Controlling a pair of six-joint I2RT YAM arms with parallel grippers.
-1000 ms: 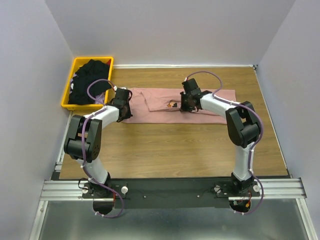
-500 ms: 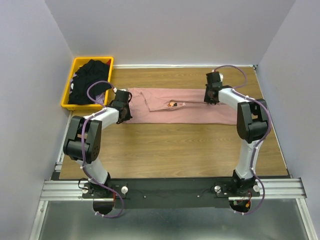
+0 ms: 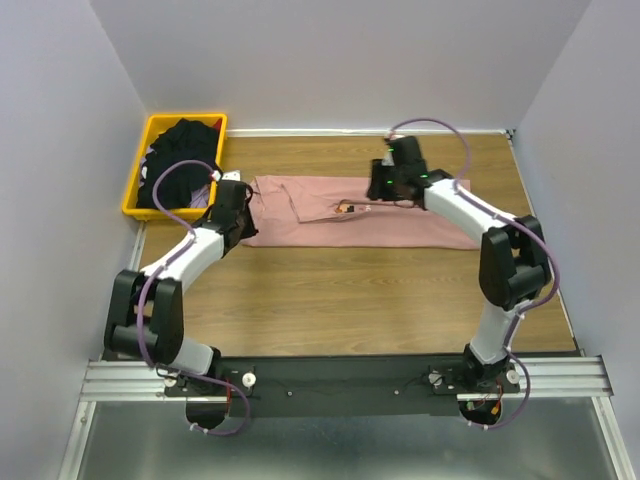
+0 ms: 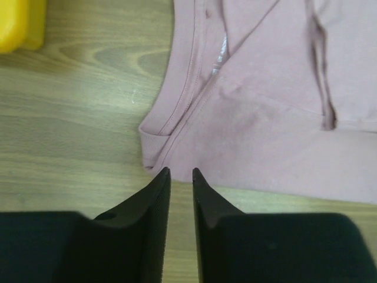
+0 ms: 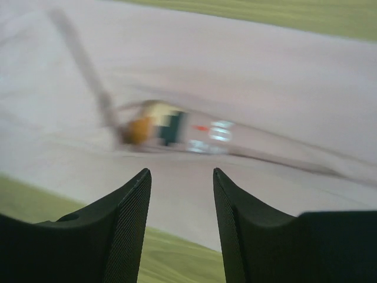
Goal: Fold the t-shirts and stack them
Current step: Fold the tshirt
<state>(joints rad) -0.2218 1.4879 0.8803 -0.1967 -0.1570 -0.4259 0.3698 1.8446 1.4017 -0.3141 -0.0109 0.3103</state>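
Note:
A dusty pink t-shirt (image 3: 330, 228) lies folded into a long strip across the far half of the table, with a bit of its colourful print (image 3: 345, 208) showing in a fold. My left gripper (image 3: 240, 220) is at the strip's left end. In the left wrist view its tips (image 4: 179, 172) stand a narrow gap apart with nothing between them, just short of the shirt's corner (image 4: 156, 132). My right gripper (image 3: 378, 192) hovers open over the middle of the strip. The right wrist view shows the gripper (image 5: 179, 172) near the print (image 5: 171, 127). Black t-shirts (image 3: 180, 160) are heaped in a bin.
A yellow bin (image 3: 137, 175) stands at the table's far left corner, close to my left gripper; its edge shows in the left wrist view (image 4: 17, 23). Grey walls enclose the table on three sides. Bare wood (image 3: 340, 300) lies between the shirt and the arm bases.
My right gripper swung out to the strip's right end, then came back left to just right of the print. The left arm rose, its gripper staying at the shirt's left end.

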